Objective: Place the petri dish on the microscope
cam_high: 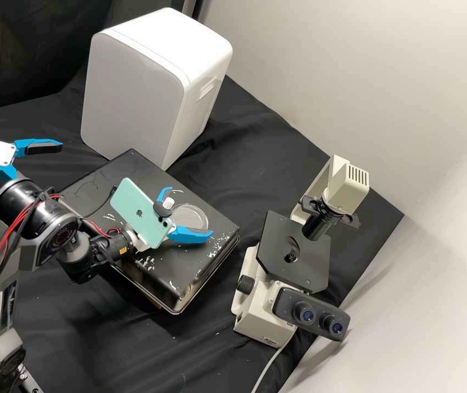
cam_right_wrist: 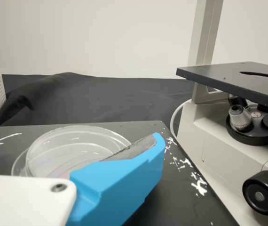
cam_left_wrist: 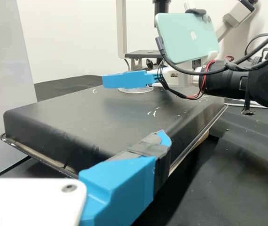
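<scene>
A clear petri dish (cam_high: 189, 216) lies on a black raised platform (cam_high: 151, 262) in the middle of the bench. My right gripper (cam_high: 188, 214) is open and low over it, one blue finger on each side of the dish. The right wrist view has the dish (cam_right_wrist: 73, 148) just behind one blue finger (cam_right_wrist: 120, 183). The microscope (cam_high: 277, 305) stands to the right, its flat black stage (cam_high: 296, 251) bare and seen close by in the right wrist view (cam_right_wrist: 237, 77). My left gripper (cam_high: 34, 161) is open at the far left edge, holding nothing.
A tall white box-shaped appliance (cam_high: 154, 82) stands behind the platform. A white wall runs along the right, close behind the microscope. The microscope's cable (cam_high: 269, 365) trails toward the front. Black cloth covers the bench.
</scene>
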Robot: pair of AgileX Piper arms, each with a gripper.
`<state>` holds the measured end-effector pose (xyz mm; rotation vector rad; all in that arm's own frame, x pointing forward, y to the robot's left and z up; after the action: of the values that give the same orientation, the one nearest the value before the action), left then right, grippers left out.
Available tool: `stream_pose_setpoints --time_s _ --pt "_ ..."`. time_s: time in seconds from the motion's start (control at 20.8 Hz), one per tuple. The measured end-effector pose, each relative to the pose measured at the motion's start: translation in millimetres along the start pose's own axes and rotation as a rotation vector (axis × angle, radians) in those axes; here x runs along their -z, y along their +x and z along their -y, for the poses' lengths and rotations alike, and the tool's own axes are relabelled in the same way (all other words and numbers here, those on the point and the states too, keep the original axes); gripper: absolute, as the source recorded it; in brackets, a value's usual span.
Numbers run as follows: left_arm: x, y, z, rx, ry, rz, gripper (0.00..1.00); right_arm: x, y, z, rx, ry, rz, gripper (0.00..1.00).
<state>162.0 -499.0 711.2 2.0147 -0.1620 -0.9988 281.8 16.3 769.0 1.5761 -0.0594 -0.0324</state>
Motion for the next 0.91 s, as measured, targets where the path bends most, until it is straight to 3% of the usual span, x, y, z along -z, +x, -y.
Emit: stream_pose_setpoints --time_s 0.38,0.62,0.91 --pt "0.2 0.0 -0.1 -0.001 -0.001 -0.002 1.00 -1.2 0.2 -1.9 -0.008 0.002 0.006 1.00" --pt "0.6 0.4 1.1 0.005 -0.004 -0.003 1.00 5.1 -4.8 -9.5 -0.031 0.009 -0.017 1.00" --pt "1.1 1.1 1.4 0.006 -0.003 -0.008 1.00 1.6 -4.8 -13.4 -0.050 0.014 0.003 1.00"
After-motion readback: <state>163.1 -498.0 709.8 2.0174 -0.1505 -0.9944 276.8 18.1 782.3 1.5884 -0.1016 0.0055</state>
